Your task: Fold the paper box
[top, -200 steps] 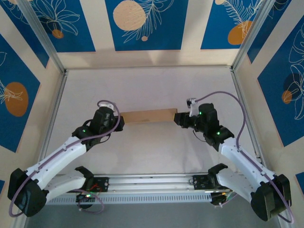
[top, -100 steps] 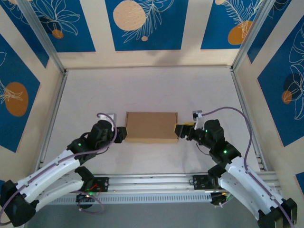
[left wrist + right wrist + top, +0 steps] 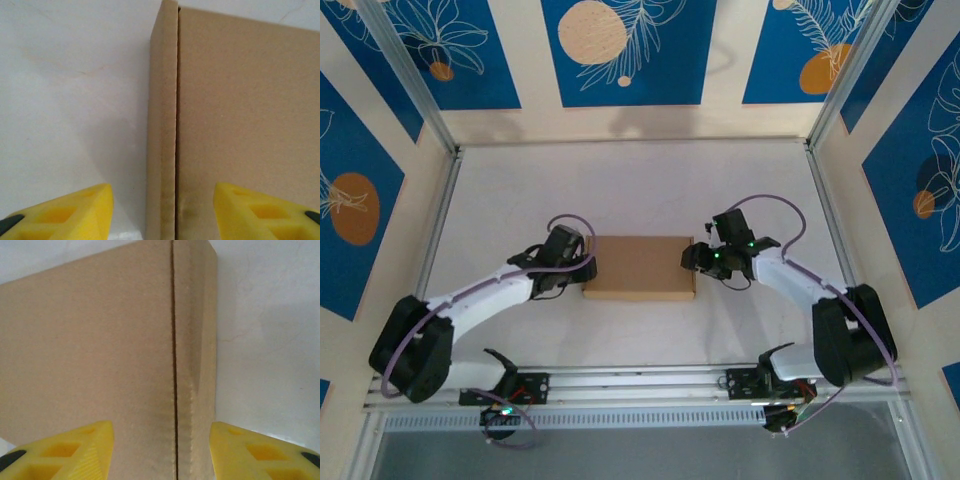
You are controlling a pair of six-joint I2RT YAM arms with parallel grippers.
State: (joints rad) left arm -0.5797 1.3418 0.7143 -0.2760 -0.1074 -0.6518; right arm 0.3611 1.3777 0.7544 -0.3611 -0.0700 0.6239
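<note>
The paper box [image 3: 638, 266] is lying closed and flat mid-counter [image 3: 620, 190]. The left tool [image 3: 585, 268] and right tool [image 3: 692, 258] are hanging spread over its end seams. Either one snagging a seam risks springing the lid open.

A closed brown paper box [image 3: 640, 267] lies flat near the middle of the pale table [image 3: 620, 190].

Bare table [image 3: 620, 190] lies open beyond the paper box [image 3: 638, 267] (left arm [image 3: 480, 292], right arm [image 3: 795, 280] flank it).
</note>
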